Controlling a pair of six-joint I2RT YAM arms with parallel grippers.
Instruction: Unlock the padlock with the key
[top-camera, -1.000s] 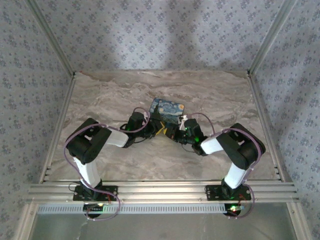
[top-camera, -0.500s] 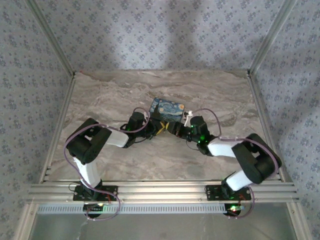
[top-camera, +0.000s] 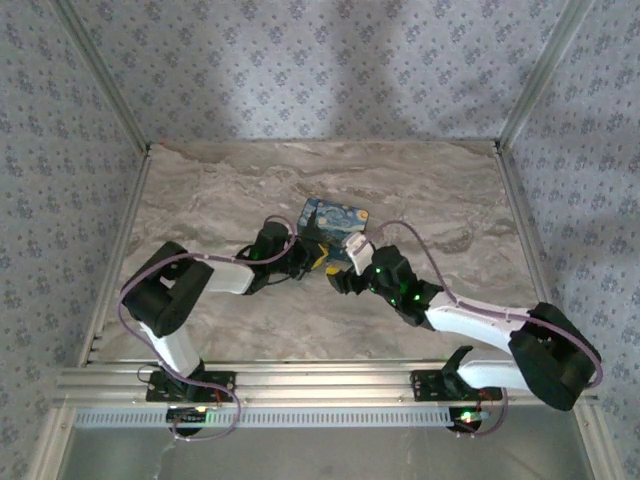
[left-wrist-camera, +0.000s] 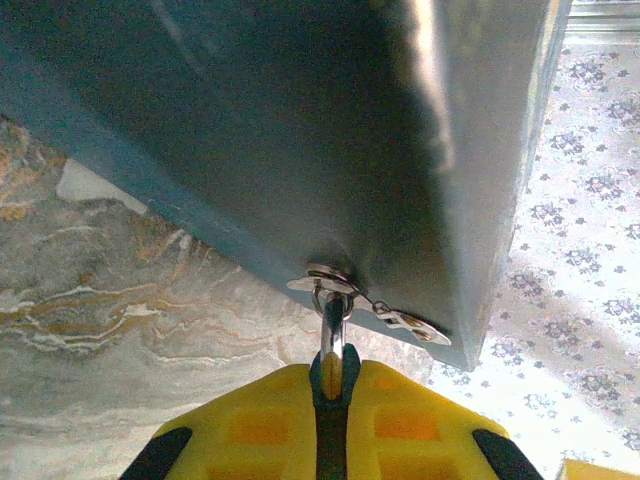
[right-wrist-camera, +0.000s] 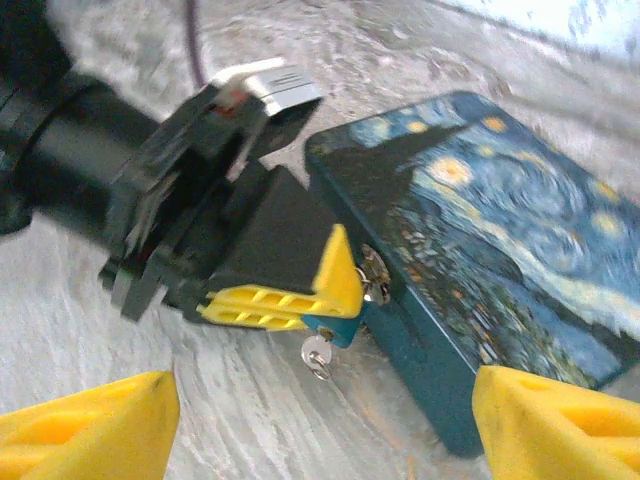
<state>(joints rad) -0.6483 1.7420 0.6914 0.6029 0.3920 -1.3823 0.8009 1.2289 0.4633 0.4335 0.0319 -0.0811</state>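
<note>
The padlock is a small blue body held sideways against the front of the blue swirl-painted box. My left gripper is shut on it. The silver shackle runs up into the box's hasp. A silver key with a small ring sticks out of the padlock's underside, free of any grip. My right gripper is open wide, a short way back from the key, with its yellow fingers on either side. From above, the left gripper and right gripper meet in front of the box.
The marble-patterned tabletop is bounded by metal frame rails and patterned walls. A small metal tag on a chain hangs from the hasp. The left arm's wrist body sits to the left of the padlock.
My right gripper has opened, let go of the key and lifted up, its elbow swinging out to the right. The left gripper stays clamped on the padlock.
</note>
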